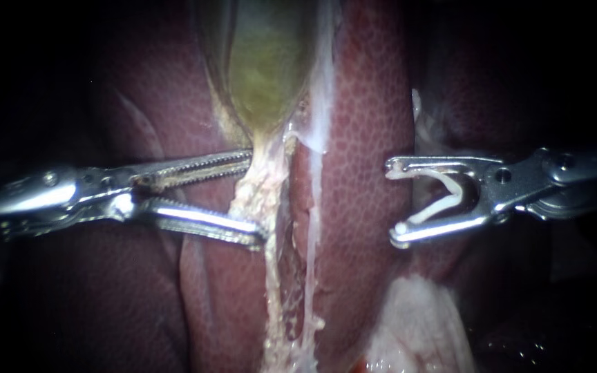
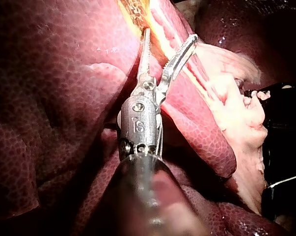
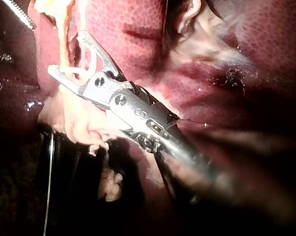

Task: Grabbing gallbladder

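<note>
gallbladder (image 1: pixel 267 62), olive-green and smooth, sits in a cleft of the mottled red liver (image 1: pixel 367 138) and tapers into a pale ragged strand (image 1: pixel 265 181). left instrument (image 1: pixel 256 198) lies level, its serrated jaws parted astride that strand without clamping it. right instrument (image 1: pixel 392 202) holds a white v-shaped clip (image 1: pixel 454 197) between wide jaws.

The left instrument (image 1: pixel 255 200) has its jaws spread, tips against the pale strand (image 1: pixel 265 190) below the green gallbladder (image 1: pixel 267 62). The right instrument (image 1: pixel 392 202) holds a white clip (image 1: pixel 428 215) between its jaws over the liver (image 1: pixel 364 124), apart from the strand.
</note>
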`<act>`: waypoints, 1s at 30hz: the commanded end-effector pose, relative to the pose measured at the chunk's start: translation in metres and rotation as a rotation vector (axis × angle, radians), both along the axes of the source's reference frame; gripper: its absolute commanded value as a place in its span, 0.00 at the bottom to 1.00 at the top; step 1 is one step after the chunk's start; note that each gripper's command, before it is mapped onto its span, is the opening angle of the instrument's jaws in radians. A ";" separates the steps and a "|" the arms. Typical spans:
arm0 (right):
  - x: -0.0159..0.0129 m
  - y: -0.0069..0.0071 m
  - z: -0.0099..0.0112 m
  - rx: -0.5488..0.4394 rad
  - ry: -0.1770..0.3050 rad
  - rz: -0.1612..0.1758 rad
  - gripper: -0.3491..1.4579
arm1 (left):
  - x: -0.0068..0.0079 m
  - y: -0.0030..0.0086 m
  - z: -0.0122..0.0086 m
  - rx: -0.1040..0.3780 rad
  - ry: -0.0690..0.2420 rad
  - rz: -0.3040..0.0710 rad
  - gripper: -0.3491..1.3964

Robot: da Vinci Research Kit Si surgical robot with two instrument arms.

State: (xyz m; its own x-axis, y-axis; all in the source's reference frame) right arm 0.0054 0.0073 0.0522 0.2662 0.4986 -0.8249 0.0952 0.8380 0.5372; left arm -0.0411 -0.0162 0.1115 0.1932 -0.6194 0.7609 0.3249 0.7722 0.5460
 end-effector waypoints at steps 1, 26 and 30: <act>0.0000 0.0000 0.0000 0.000 0.000 0.000 0.52 | 0.0001 -0.0001 0.0003 0.006 0.012 0.004 0.20; 0.0000 0.0000 -0.0001 0.000 0.000 0.000 0.52 | 0.0048 0.0025 -0.0055 0.142 0.058 -0.050 0.00; 0.0000 0.0000 0.0000 0.000 0.000 0.000 0.52 | 0.0060 0.0030 -0.0078 0.153 0.044 -0.068 0.00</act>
State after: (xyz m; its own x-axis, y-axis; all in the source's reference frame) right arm 0.0054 0.0074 0.0521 0.2660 0.4986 -0.8250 0.0953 0.8381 0.5372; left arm -0.0349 -0.0131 0.1032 0.1765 -0.7410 0.6479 0.4010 0.6552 0.6402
